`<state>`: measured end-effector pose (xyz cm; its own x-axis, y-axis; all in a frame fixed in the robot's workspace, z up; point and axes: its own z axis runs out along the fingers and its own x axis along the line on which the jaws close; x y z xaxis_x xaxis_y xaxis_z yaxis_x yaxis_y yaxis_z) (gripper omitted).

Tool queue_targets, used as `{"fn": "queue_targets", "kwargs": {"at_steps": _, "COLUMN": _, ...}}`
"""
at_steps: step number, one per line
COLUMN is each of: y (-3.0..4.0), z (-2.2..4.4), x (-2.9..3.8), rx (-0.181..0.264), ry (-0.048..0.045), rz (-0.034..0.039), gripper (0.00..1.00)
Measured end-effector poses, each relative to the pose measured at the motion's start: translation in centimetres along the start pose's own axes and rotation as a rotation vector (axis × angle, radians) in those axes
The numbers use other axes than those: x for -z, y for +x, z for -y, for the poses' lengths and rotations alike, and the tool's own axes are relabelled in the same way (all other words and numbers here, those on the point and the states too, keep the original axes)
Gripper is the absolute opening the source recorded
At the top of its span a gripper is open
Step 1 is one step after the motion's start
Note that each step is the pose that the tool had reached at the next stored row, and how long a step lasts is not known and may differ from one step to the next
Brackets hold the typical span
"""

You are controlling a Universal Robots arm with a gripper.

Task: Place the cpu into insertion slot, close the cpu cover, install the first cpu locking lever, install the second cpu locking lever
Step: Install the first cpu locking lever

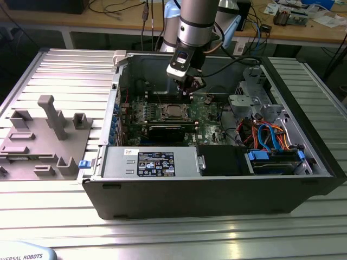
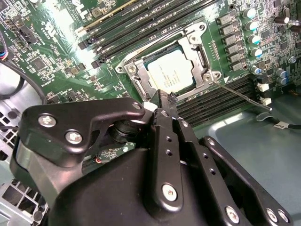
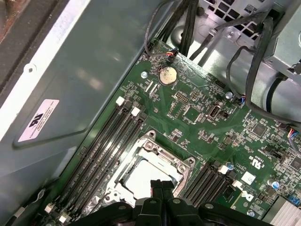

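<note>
Both jaws, pressed together, hang just beside the cpu cover [image 2: 203, 59], which lies closed over the cpu [image 2: 171, 70].

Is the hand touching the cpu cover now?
Cannot tell. In the second wrist view the hand overlaps the edge of the cpu cover, and its tip hides any gap or contact.

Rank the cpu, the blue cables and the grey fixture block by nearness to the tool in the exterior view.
1. cpu, almost under the tool.
2. blue cables, off toward the exterior view's right.
3. grey fixture block, far off at the exterior view's left.
</note>
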<state>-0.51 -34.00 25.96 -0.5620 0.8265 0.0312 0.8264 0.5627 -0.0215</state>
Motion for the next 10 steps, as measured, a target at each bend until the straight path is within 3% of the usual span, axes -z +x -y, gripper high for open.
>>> {"fn": "queue_targets", "kwargs": {"at_steps": 10, "y": 0.00, "z": 0.00, "x": 0.00, "rx": 0.024, "ry": 0.0007, "rz": 0.0005, "gripper": 0.11}}
